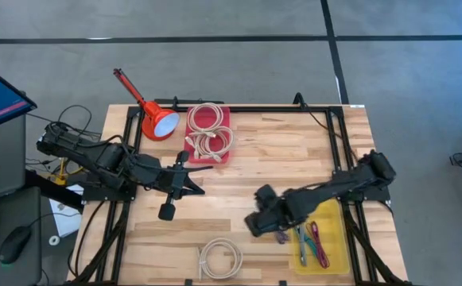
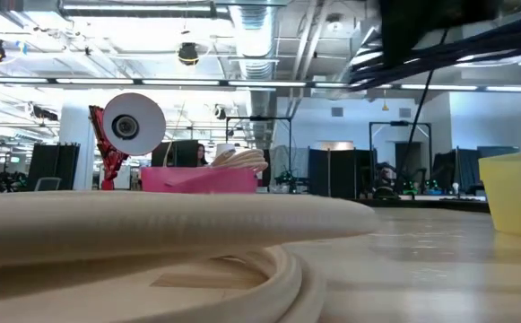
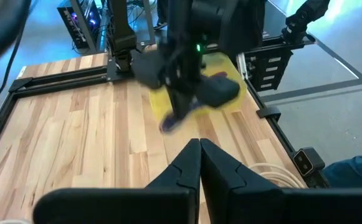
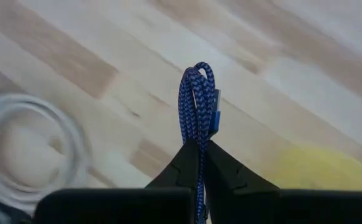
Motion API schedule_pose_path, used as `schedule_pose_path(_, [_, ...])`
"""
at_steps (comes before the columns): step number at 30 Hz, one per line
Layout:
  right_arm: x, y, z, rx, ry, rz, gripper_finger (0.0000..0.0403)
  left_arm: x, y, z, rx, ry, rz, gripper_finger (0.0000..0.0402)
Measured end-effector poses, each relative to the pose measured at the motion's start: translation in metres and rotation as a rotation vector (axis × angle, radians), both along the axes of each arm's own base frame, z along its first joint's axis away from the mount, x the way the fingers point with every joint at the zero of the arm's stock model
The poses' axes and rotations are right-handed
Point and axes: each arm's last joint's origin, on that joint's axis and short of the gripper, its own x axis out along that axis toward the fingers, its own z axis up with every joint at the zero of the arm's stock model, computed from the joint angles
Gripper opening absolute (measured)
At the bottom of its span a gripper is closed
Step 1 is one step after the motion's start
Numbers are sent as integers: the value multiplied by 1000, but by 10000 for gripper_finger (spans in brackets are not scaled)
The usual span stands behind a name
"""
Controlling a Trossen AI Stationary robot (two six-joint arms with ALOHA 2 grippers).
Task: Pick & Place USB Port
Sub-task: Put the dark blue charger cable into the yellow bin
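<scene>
Right fingers: clamped on a folded blue braided USB cable, raised over the wooden surface.
Left fingers: pressed together, holding nothing.

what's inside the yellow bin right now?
The high view shows a few thin cables, reddish and teal, lying lengthwise in the yellow bin. The right gripper, shut on a blue braided cable, and its arm cover the bin's upper left part, so anything there is hidden.
</scene>
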Motion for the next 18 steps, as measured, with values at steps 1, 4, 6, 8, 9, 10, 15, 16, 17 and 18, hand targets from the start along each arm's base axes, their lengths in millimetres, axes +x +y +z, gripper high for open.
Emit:
schedule_pose_path(1, [-7, 1, 4, -8, 21, -15, 1, 0, 0, 0, 0, 0, 0, 9])
schedule_pose_path(4, [-28, 6, 12, -26, 81, -61, 1, 0, 0, 0, 0, 0, 0, 7])
schedule_pose_path(6, [-40, 11, 17, -38, 111, -86, 0, 0, 0, 0, 0, 0, 0, 6])
schedule_pose_path(8, [-50, 17, 20, -48, 130, -107, 0, 0, 0, 0, 0, 0, 0, 7])
schedule_pose_path(9, [-54, 19, 21, -53, 138, -118, 0, 0, 0, 0, 0, 0, 0, 7])
schedule_pose_path(10, [-57, 22, 21, -55, 141, -128, 0, 0, 0, 0, 0, 0, 0, 8])
schedule_pose_path(15, [-71, 34, 21, -74, 166, -172, 0, 0, 0, 0, 0, 0, -1, 8])
schedule_pose_path(16, [-73, 36, 21, -76, 168, -178, 0, 0, 0, 0, 0, 0, -1, 8])
schedule_pose_path(17, [-75, 38, 21, -77, 168, -179, 0, 0, 0, 0, 0, 0, 0, 7])
schedule_pose_path(18, [-77, 39, 22, -81, 172, -179, 0, 0, 0, 0, 0, 0, 0, 7])
